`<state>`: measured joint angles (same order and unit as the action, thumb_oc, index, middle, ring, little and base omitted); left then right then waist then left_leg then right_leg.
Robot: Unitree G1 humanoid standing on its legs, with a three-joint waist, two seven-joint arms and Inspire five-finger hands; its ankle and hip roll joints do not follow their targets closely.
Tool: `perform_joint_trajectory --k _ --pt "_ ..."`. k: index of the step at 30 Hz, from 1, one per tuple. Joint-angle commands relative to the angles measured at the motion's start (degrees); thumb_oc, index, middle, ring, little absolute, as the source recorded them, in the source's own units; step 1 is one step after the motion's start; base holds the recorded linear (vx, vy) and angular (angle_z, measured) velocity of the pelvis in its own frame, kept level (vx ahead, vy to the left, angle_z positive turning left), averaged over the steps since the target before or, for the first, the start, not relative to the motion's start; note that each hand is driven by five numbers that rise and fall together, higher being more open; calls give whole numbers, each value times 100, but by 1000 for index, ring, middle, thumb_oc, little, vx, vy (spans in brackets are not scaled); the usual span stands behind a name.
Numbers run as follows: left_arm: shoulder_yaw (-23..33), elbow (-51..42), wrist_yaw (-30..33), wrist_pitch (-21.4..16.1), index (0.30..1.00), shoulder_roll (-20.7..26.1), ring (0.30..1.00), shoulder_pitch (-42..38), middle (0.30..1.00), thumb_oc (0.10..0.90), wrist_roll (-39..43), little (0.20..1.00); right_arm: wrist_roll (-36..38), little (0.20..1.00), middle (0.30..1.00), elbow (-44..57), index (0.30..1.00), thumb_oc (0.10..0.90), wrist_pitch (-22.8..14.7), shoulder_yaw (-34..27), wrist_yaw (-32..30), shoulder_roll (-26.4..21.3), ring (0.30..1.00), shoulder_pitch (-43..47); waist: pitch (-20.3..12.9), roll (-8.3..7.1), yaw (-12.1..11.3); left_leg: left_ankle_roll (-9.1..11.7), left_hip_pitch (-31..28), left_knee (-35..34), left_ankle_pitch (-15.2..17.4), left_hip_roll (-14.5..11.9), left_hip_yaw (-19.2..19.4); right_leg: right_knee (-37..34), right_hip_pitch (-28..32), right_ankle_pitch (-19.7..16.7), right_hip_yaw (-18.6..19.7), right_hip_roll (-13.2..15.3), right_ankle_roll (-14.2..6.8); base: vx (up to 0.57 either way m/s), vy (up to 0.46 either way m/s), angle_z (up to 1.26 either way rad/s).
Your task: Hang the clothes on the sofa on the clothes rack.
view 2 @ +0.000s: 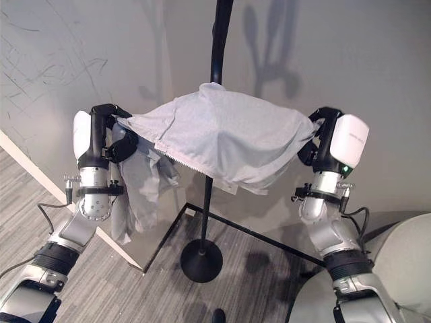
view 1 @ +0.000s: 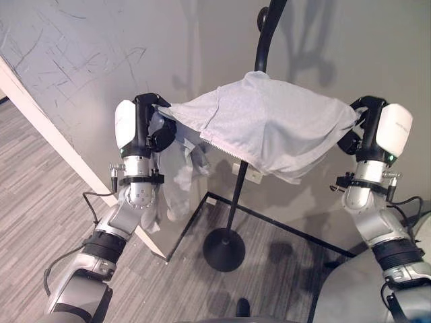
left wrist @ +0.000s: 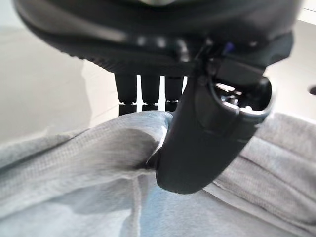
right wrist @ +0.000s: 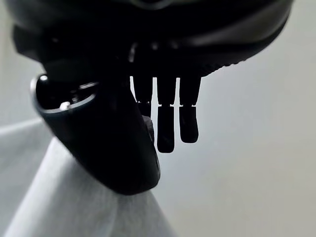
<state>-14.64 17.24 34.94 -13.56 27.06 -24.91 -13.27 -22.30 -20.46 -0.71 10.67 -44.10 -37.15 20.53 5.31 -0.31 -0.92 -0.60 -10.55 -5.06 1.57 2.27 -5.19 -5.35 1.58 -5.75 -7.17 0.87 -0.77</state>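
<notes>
The pale grey garment (view 1: 266, 121) stretches between the left hand (view 1: 153, 124) and right hand (view 1: 360, 128), each pinching an edge, draped over the rack (view 1: 232, 202). Soft, light, floppy; edges grip best.

Pale grey fabric garment (view 2: 222, 138) stretched between left hand (view 2: 111, 138) and right hand (view 2: 322, 134), each pinching an edge; draped over black metal clothes rack pole (view 2: 217, 40).
</notes>
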Motion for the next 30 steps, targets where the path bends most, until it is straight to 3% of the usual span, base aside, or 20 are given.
perform_joint_trajectory --k 1,3,4,5,6,7,15,16,21,24,30 --pt "833 -5 427 -240 300 226 300 -224 300 400 649 300 -45 300 300 -626 300 400 215 -410 -214 -63 300 -240 -643 -223 -62 80 556 6 -66 -122 28 35 448 452 43 257 -459 11 -43 6" --pt "847 -53 413 -249 300 121 300 -103 300 400 709 300 -38 300 300 -617 300 400 206 -327 -142 108 300 -358 -626 -231 -58 80 581 6 -124 -119 27 35 421 408 46 262 -445 -9 -30 10" --pt "835 -132 389 -313 300 -86 300 79 300 400 855 300 27 300 300 -737 300 400 149 -130 -15 425 300 -535 -613 -230 -59 81 585 6 -124 -121 24 35 406 406 58 255 -437 -27 -25 6" --pt "803 -171 390 -337 408 -175 408 169 408 472 947 408 94 300 300 -788 300 400 103 -5 46 566 300 -585 -606 -228 -60 82 575 6 -117 -127 25 35 409 407 61 250 -430 46 -41 -1" --pt "787 -189 369 -360 594 -293 594 288 594 596 1047 594 164 300 300 -834 300 400 21 162 148 744 300 -638 -612 -225 -58 85 545 6 -56 -140 21 35 438 462 68 239 -426 9 -24 -3" --pt "766 -189 352 -380 900 -367 900 362 900 800 1092 900 194 300 300 -856 300 400 -34 278 247 846 300 -682 -588 -227 -60 86 569 6 -121 -135 23 35 411 410 62 245 -419 0 0 0" --pt "641 -272 -251 -700 900 -965 900 1106 900 800 2569 900 302 300 300 -976 300 400 -293 1146 818 1399 300 -801 -507 -204 -87 101 565 6 -91 -176 -1 35 412 456 74 213 -393 3 -5 0" --pt "553 -151 -740 -754 900 -1129 900 1361 900 800 3397 900 296 300 300 -929 300 400 -302 1235 913 1436 300 -848 -469 -194 -96 100 582 6 -112 -179 -17 35 399 450 67 212 -386 -15 -7 4" --pt "556 -142 -765 -761 900 -1121 900 1365 900 800 3422 900 296 300 300 -927 300 400 -303 1237 913 1435 300 -854 -476 -194 -94 101 584 6 -111 -179 -18 35 398 451 66 211 -386 0 0 0" --pt "360 928 -1446 -599 900 -1463 900 2251 900 800 4341 900 261 300 300 -985 300 400 -305 1359 1062 1495 300 -1033 -411 -171 -151 105 599 6 -125 -196 -59 35 392 464 31 208 -381 0 0 0" --pt "381 1735 -1606 -508 900 -1592 900 2456 900 800 4465 900 299 300 300 -1033 300 400 -324 1386 1092 1551 300 -1134 -401 -182 -183 106 591 6 -122 -206 -73 35 403 482 30 203 -377 1 -2 4"
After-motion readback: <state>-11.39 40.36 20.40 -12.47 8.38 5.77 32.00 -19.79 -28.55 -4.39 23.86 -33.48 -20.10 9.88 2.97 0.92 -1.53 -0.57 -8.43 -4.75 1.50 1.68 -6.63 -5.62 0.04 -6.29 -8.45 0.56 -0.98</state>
